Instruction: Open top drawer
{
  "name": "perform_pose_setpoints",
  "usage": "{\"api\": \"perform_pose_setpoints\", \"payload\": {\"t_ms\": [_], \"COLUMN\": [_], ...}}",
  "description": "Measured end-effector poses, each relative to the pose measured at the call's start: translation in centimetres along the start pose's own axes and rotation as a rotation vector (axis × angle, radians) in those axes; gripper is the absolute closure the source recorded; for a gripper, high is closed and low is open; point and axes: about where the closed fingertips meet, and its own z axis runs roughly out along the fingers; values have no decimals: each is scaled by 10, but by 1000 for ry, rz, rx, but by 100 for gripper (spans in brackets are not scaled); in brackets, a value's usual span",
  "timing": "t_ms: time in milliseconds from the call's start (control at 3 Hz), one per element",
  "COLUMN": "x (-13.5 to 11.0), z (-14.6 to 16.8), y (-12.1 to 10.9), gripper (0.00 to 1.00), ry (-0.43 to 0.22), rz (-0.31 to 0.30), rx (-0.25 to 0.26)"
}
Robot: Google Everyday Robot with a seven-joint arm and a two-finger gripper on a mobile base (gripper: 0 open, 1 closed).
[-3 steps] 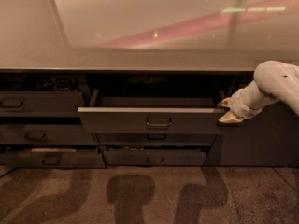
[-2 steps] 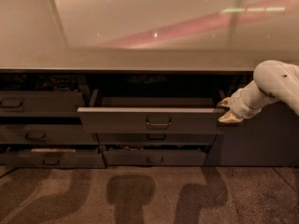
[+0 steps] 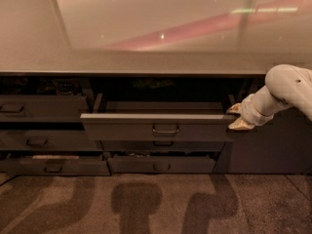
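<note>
The top drawer (image 3: 122,126) is the wide dark grey drawer in the middle of the cabinet. It stands pulled out, with its front well forward of the other fronts and its long flat tray (image 3: 165,107) showing behind it. A small loop handle (image 3: 165,129) sits at the centre of the front. My gripper (image 3: 237,117) is at the right end of the drawer front, far from the handle, right against the front's right corner. My white arm (image 3: 287,89) comes in from the right edge.
A pale countertop (image 3: 146,57) overhangs the cabinet. Narrower dark drawers (image 3: 44,108) stack at the left, the bottom one (image 3: 53,164) slightly pulled out. Shorter drawers (image 3: 163,164) sit below the open one. A plain dark panel (image 3: 265,150) is at the right. Speckled floor (image 3: 156,204) lies in front.
</note>
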Motion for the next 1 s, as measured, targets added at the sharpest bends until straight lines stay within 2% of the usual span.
{"api": "perform_pose_setpoints", "payload": {"t_ms": [1000], "x": [1], "z": [0], "y": [12], "gripper": [100], "ry": [2], "rz": [-9], "rx": [-6]}}
